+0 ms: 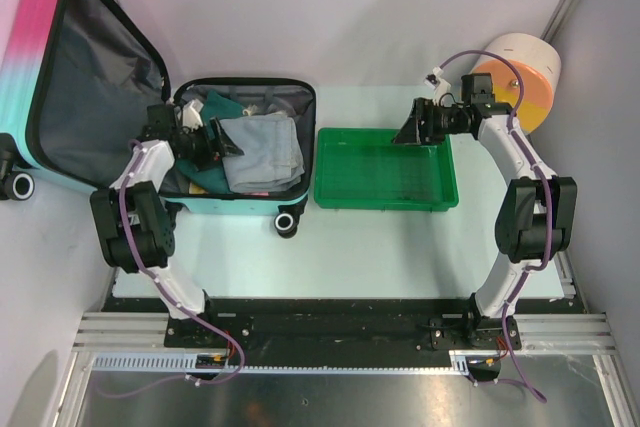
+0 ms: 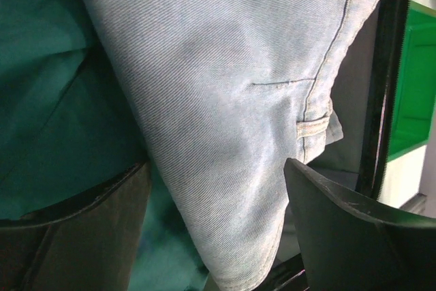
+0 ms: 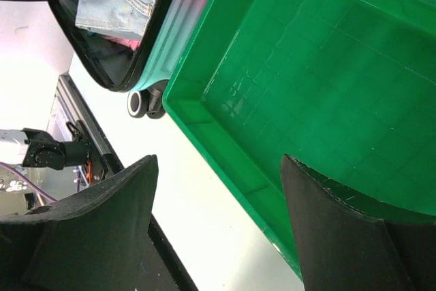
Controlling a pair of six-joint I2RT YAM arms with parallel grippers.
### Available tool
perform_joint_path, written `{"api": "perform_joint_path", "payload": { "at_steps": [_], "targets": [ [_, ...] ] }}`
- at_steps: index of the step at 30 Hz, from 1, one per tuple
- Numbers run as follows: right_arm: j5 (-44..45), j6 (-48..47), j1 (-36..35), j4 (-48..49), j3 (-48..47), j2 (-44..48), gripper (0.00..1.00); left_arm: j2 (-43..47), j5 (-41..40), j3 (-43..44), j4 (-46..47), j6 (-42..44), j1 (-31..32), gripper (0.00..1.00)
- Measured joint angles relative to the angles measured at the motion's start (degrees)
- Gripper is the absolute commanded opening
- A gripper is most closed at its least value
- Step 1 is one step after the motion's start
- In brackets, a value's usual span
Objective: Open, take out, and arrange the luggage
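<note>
We find the luggage (image 1: 95,82) lying open at the left of the table (image 1: 330,247), its lid raised to the far left and its base shell, packed with clothing, just beside the green tray (image 1: 385,175). The left claw (image 2: 214,230) sits inside the base shell with its jaws wide, one finger on either side of a fold of light-blue jeans (image 2: 225,86) that lies over a teal garment (image 2: 41,100). The right claw (image 3: 218,216) hangs above the far side of the green tray, jaws wide and holding nothing.
</note>
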State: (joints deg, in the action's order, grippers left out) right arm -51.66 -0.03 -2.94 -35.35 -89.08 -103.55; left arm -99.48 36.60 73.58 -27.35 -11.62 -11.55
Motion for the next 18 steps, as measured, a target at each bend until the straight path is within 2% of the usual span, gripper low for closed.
{"api": "perform_joint_path", "payload": {
  "at_steps": [6, 9, 10, 12, 13, 15, 18],
  "targets": [
    [0.37, -0.96, 0.00, -0.42, 0.00, 0.00, 0.77, -1.57, 3.10, 0.00, 2.86, -1.79, 0.96, 0.75],
    [0.42, -1.09, 0.00, -0.46, 0.00, 0.00, 0.77, -2.62, 3.96, 0.02, 4.50, -2.73, 1.73, 0.54],
    [0.42, -1.09, 0.00, -0.52, -0.02, 0.00, 0.77, -2.99, 4.07, 0.04, 4.98, -3.06, 1.86, 0.36],
    [0.42, -1.14, 0.00, -0.90, -0.35, -0.07, 0.77, -3.39, 4.00, 0.09, 5.70, -3.61, 2.08, 0.21],
    [0.46, -1.29, -0.02, -1.01, -0.63, -0.15, 0.77, -3.41, 4.07, 0.20, 5.92, -3.56, 2.21, 0.08],
    [0.83, -1.51, -0.07, -1.40, -1.81, -0.44, 0.77, -3.13, 3.65, 0.81, 6.19, -3.04, 3.08, 0.00],
    [1.27, -1.53, -0.37, -1.44, -3.52, -0.98, 0.80, -1.05, 2.08, 1.14, 6.29, -2.78, 5.51, 0.00]
  ]
}}
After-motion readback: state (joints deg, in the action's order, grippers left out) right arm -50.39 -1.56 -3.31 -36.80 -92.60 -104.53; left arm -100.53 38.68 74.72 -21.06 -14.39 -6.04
